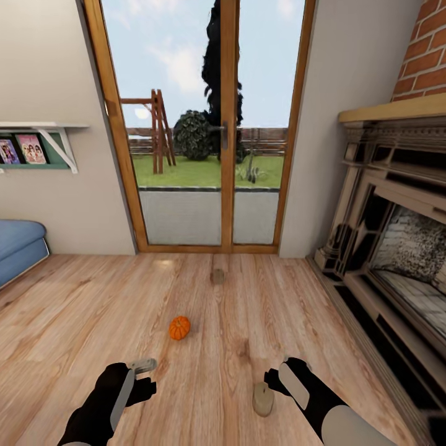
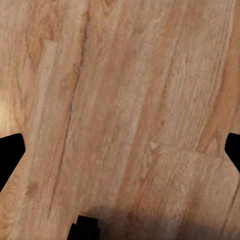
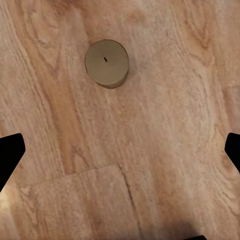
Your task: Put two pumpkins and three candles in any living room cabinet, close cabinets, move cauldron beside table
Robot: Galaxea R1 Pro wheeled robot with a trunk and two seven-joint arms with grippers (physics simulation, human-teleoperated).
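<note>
Wood floor (image 1: 80, 322) ahead of me, glass door (image 1: 204, 124) beyond, brick fireplace (image 1: 396, 235) right. My left gripper (image 2: 120, 150) spread wide, empty, over bare planks. My right gripper (image 3: 120, 150) spread wide, empty, above candle (image 3: 106, 63). Pumpkin (image 1: 179, 327) on floor mid-room. Second candle (image 1: 217, 276) near door.

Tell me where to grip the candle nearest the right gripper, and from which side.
Grip the candle across its round side wall, coming straight down from above. It stands upright on the floor, wick up, with free space all round. The right gripper looks open and wide enough to straddle it.
</note>
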